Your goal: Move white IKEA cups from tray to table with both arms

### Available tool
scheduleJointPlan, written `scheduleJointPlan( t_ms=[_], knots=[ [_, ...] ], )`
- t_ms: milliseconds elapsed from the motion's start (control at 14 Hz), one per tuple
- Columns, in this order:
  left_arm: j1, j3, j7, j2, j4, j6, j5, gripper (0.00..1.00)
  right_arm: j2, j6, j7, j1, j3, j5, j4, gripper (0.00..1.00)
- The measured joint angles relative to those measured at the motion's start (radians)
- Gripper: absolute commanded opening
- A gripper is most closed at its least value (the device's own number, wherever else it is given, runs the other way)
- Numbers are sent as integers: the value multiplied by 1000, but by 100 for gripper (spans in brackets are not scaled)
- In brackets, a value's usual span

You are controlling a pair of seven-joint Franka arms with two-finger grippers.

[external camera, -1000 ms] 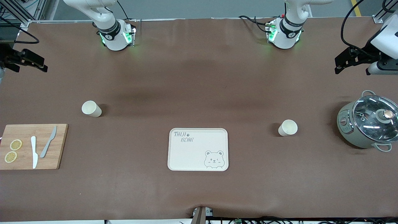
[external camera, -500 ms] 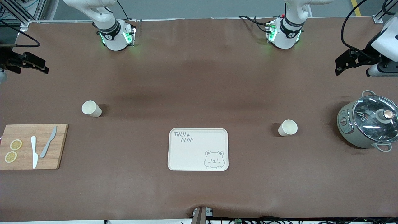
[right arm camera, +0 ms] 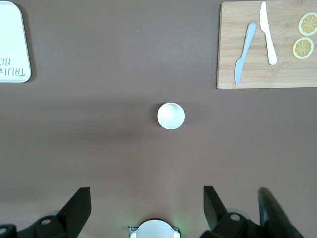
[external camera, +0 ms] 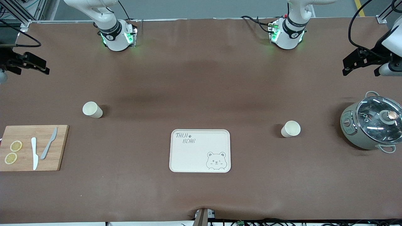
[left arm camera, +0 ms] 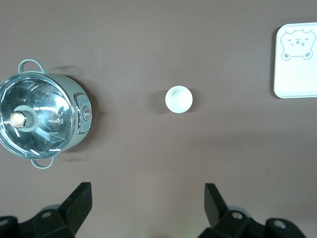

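Observation:
Two white IKEA cups stand upright on the brown table. One cup point(external camera: 92, 110) is toward the right arm's end and shows in the right wrist view point(right arm camera: 171, 115). The other cup point(external camera: 290, 129) is toward the left arm's end and shows in the left wrist view point(left arm camera: 178, 99). My right gripper point(external camera: 42, 66) is open and empty, high over the table's right-arm end point(right arm camera: 146, 195). My left gripper point(external camera: 347, 66) is open and empty, high over the left-arm end point(left arm camera: 147, 193). Neither gripper touches a cup.
A cream bear-printed tray point(external camera: 200, 150) lies between the cups, nearer the front camera. A wooden cutting board point(external camera: 33, 147) with two knives and lemon slices lies at the right arm's end. A lidded grey pot point(external camera: 372, 125) stands at the left arm's end.
My left gripper has drifted slightly outward toward its end of the table. My right gripper has shifted very slightly. The cups and tray have not moved.

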Motion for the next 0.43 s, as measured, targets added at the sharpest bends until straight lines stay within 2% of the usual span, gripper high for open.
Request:
scheduleJointPlan(
  t_ms=[429],
  knots=[
    [-3, -3, 0, 0, 0, -6, 0, 100, 0, 6, -14, 11, 0, 0, 0, 100]
  ],
)
